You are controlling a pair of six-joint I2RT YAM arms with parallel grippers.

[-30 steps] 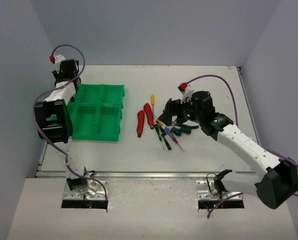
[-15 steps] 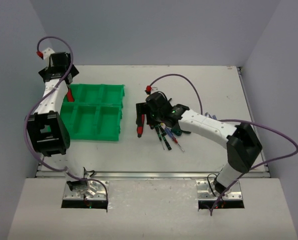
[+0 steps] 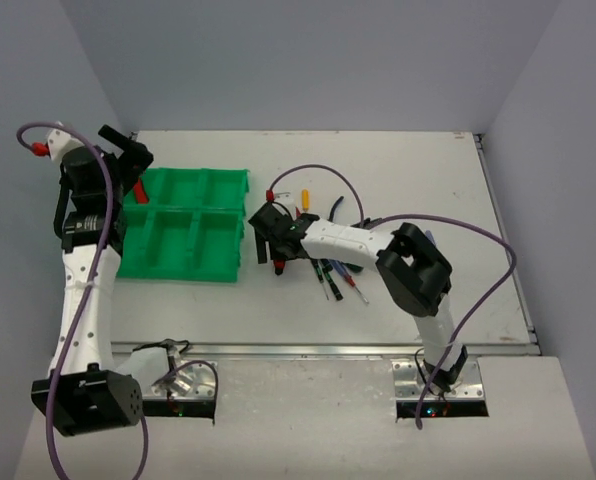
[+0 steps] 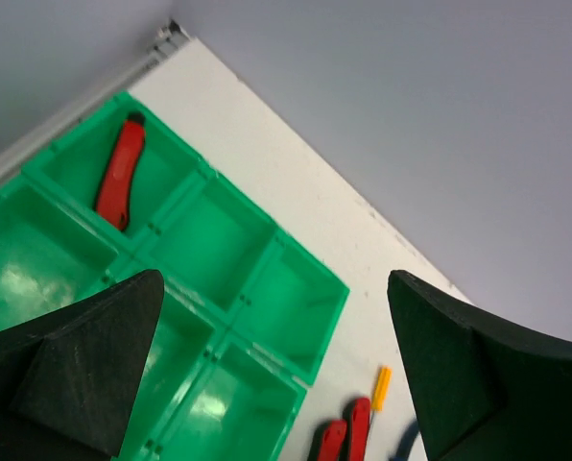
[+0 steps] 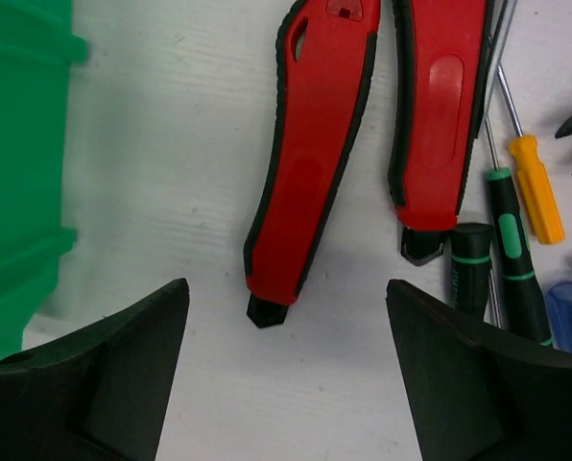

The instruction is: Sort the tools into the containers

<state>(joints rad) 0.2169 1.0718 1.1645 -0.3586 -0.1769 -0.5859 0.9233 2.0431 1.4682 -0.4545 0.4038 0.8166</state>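
The green container bin [image 3: 186, 270] lies at the left of the table. One red-handled tool [image 4: 121, 173] rests in its far-left compartment [image 3: 138, 190]. My left gripper [image 3: 128, 160] hangs open high above that corner, with nothing between its fingers [image 4: 75, 375]. My right gripper [image 3: 268, 238] hovers open just over two red-handled tools [image 5: 313, 144] [image 5: 438, 115] that lie side by side on the table. Its fingers [image 5: 497, 384] stand on either side of the left handle's end and do not touch it. Further tools lie to the right: a green-black screwdriver [image 5: 505, 250], a yellow one [image 5: 538, 187] and a blue one [image 5: 569, 307].
The loose pile of screwdrivers and cutters [image 3: 338, 268] sits mid-table, right of the right gripper. The bin's near edge [image 5: 22, 173] is close on that gripper's left. Grey walls stand close at the left, back and right of the table.
The left gripper opened and drew up and back, leaving a red tool in the bin's far-left compartment. The right arm swung left from the pile to the red-handled tools.
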